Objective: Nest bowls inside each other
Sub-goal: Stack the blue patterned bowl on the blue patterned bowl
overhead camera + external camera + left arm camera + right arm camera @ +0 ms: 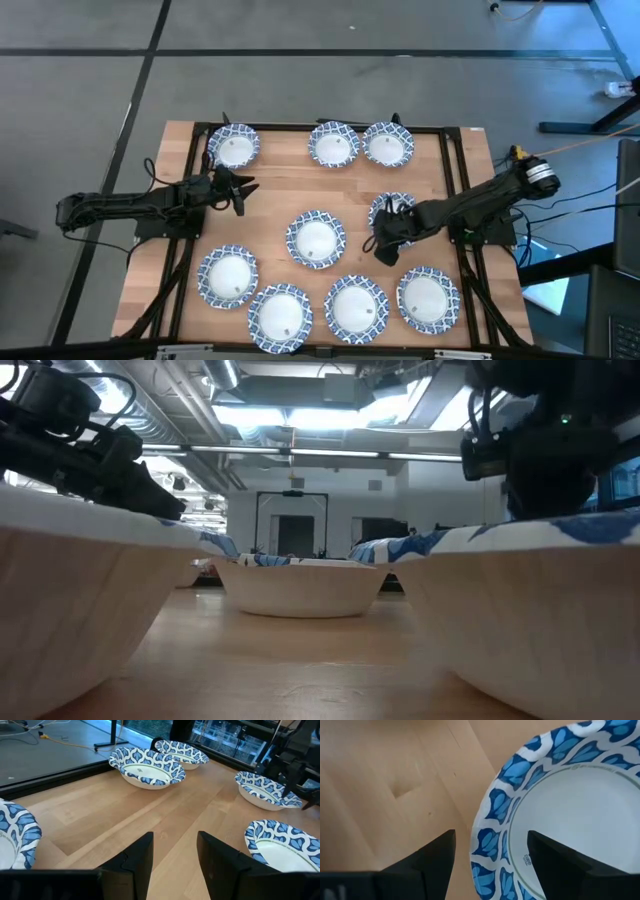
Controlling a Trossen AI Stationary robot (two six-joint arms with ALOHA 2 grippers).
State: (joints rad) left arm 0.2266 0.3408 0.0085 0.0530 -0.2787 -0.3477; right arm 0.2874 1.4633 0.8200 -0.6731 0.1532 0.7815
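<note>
Basically nine bowls visible, spread singly on the bench [270, 190]: three along the top of the frame, one in the center [316, 240], four in a row at the bottom, one at center right [397, 208] partly under the right arm. Right end effector [383, 243] has fingers spread wide, empty, over that bowl's rim. Left end effector [243, 195] hangs at upper left, fingers apart, holding nothing, just below the top-left bowl [233, 147].
</note>
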